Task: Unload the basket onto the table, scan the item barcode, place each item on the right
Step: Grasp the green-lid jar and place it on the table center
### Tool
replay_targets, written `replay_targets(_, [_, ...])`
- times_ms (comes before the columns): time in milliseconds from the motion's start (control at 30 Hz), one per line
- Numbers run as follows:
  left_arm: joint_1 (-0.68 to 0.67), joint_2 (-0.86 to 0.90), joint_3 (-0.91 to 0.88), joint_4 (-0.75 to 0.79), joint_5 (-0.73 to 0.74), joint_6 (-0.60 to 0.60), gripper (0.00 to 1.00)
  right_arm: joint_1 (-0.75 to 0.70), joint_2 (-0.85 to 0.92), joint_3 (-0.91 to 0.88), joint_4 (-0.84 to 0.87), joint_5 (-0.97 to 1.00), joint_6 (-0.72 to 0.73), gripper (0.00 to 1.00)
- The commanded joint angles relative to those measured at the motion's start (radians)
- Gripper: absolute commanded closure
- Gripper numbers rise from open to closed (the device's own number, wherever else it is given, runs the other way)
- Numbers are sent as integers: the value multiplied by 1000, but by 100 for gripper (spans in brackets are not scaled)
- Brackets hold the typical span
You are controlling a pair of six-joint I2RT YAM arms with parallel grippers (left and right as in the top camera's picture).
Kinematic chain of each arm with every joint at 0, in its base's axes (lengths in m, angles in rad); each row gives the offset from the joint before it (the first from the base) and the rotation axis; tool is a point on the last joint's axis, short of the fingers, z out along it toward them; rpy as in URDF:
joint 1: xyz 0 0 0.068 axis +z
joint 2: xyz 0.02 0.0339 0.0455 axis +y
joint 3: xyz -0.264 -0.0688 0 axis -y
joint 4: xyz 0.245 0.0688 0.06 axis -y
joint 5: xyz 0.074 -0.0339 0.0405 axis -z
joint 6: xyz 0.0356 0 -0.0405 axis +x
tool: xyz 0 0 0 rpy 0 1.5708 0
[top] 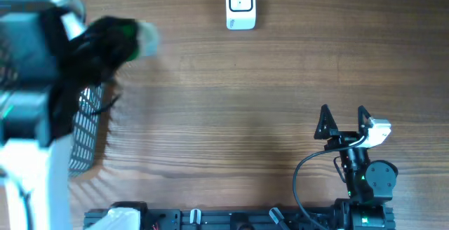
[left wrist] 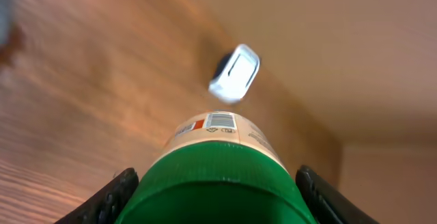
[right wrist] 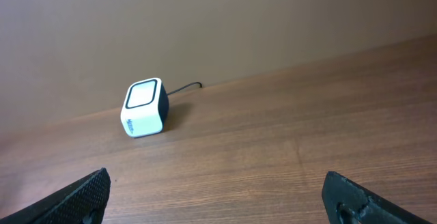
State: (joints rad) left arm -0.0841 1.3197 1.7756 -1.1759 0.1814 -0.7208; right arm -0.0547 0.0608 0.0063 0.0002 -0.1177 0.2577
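Scanner (top: 240, 5) at far edge, left gripper (left wrist: 217, 203) clamping green-and-white bottle (left wrist: 218, 149), right gripper (top: 344, 121) wide, empty, basket (top: 88, 128) left.

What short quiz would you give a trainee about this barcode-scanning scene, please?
1. True or false: the right jaws are shut on the bottle.
2. The bottle's cap is: A red, B green, C white.
3. Fill in: the white corded box at the far edge of the table is the ____.
Key: 1 false: the right jaws stand open and empty, and the left jaws hold the bottle. 2 B. 3 scanner.
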Motion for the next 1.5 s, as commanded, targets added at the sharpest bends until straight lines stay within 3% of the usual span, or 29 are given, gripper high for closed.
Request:
replay_targets(0, [-180,171,10,28,-112,-51,44,3,-3,-1,5,18,6,0])
replay_targets(333, [-418,671,10,118,-151,-43,41,3,-3,-1,5,18,6,0])
replay_targets(467, [-460,740,8,130,-258,-42,40,3,-3,-1,5,18,7,1])
replay_targets(567, [-504,788,8,167,-265,187,40,3,-3,-1,5,18,6,0])
replay_targets(700, [-546,814,6,174,-144,714,41,3,-3,-1,5,18,6,0])
replay_targets(800, [-547,814,5,166,-87,925,40,3,-3,-1,5,18,6,0])
replay_targets(933, [-547,814,5,132,-89,1198,23,3,-3,-1,5,18,6,0])
replay_targets(1033, [-547,814,5,132,-93,1242,16,3,-3,-1,5,18,6,0])
replay_targets(1067, [-547,814,5,134,-98,1242,0,3,-3,-1,5,18,6,0])
replay_targets(1267, [-549,665,21,116,-126,1225,0,3,-3,-1,5,18,7,0])
replay_targets(1400, [-532,319,27,61,-163,1162,0,3,-3,-1,5,18,6,0])
replay_targets(1467, [-465,176,27,69,-311,1063,0,3,-3,-1,5,18,6,0])
